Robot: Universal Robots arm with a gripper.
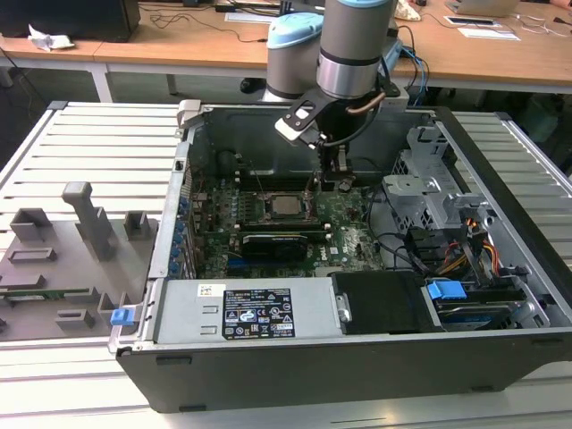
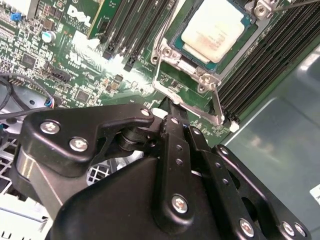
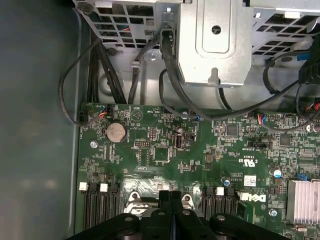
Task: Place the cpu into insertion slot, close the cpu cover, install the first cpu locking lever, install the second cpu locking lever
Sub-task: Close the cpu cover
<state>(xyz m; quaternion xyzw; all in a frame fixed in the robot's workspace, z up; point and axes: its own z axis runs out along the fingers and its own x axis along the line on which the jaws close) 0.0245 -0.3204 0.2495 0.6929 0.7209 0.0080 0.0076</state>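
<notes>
The open computer case [image 1: 170, 268] lies on the slatted table [image 1: 89, 143], and my arm reaches down into it over the green motherboard [image 3: 165, 150]. Amid that board sits the insertion slot [image 1: 265, 207]. The cpu cover [image 2: 167, 52] still stands raised beside it, and the cpu [image 2: 215, 25] shows pale in the slot. So I judge placing done, and closing the cover the step in hand.

The raised cover's metal frame stands at the socket's edge nearest me. My pincer [image 2: 172, 107] has its two fingers drawn together, and in the second wrist view their tips are right at the cover. They do not nip it; at most they press against it.

The cpu itself is near my tips but apart from them, just beyond the cover's rim. By my reckoning, this step calls for a steady, controlled push on the cover, keeping it from springing off the narrow tips as it swings down over the cpu.
</notes>
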